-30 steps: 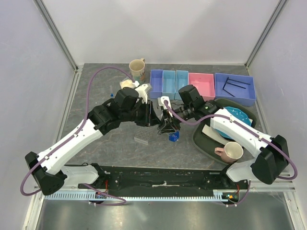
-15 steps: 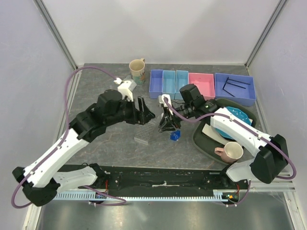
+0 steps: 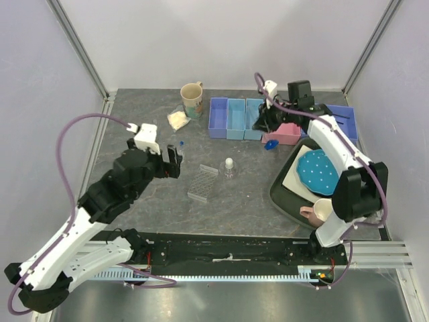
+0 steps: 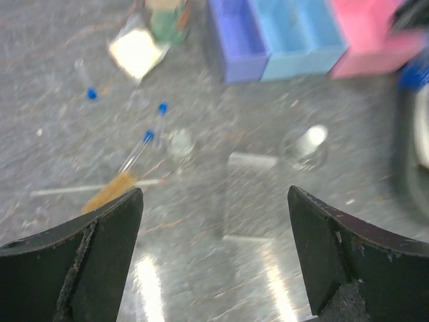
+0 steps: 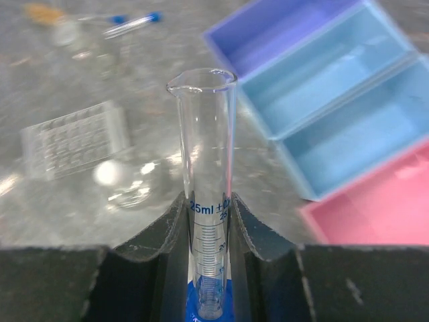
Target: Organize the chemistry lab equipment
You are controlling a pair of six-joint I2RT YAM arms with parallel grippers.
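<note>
The left jaws stand wide apart with nothing between them, hovering above the left part of the table (image 3: 134, 114). Just beyond them in the wrist view lie tiny blue-capped clear tubes (image 4: 137, 149), loose on the surface. Right of the tubes lies the clear plastic tube rack (image 3: 203, 182), flat near the table's middle. The small white-stoppered clear flask (image 3: 229, 168) stands just beside its far right corner. Farther off, the bag of pale powder (image 3: 177, 119) lies just left of the cream mug (image 3: 192, 97).

The right jaws are clamped on a clear graduated cylinder (image 5: 204, 168), gripping it low on the stem and holding it tilted. Its blue foot (image 3: 271, 143) shows at the near edge of the pink bin (image 3: 285, 119), right of the light blue bins (image 3: 244, 115).
</note>
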